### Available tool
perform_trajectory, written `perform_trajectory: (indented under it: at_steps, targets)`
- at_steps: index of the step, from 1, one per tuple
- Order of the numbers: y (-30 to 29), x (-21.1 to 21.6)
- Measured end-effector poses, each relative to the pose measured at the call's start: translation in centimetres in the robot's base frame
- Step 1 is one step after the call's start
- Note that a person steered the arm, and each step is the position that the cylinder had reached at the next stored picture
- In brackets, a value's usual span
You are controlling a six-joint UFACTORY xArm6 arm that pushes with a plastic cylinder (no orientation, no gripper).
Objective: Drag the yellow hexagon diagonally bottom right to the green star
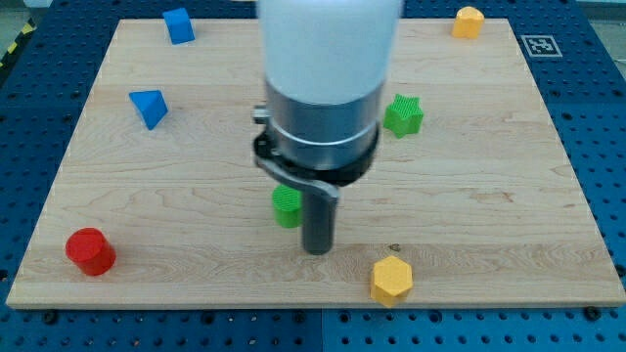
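A yellow hexagon (391, 281) lies near the board's bottom edge, right of centre. A green star (403, 114) lies above it in the upper middle, just right of the arm's body. My tip (318, 250) rests on the board to the left of the yellow hexagon and a little above it, with a clear gap between them. The tip is far below and left of the green star. A second yellow block (469, 22) sits at the board's top right corner; its shape is hard to make out.
A green block (286, 206) sits just left of the rod, partly hidden by it. A red cylinder (90, 251) lies at the bottom left. A blue triangle (149, 108) and another blue block (179, 24) lie at the upper left. The wooden board (509, 196) rests on a blue perforated table.
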State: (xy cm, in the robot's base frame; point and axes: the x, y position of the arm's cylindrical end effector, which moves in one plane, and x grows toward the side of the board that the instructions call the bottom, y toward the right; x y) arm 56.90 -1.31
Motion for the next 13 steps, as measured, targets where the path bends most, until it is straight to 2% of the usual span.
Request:
perform_trajectory:
  at_steps: [1, 3, 5, 6, 7, 9, 10, 11, 12, 13]
  targets:
    - [-1.3, 0.3]
    - [1.5, 5.0]
    - [2.2, 4.9]
    - [6.2, 4.9]
    - [10.8, 4.2]
    - [12.3, -2.7]
    - [17.9, -5.8]
    - [24.7, -4.7]
    - [26.4, 0.4]
    - [25.4, 4.9]
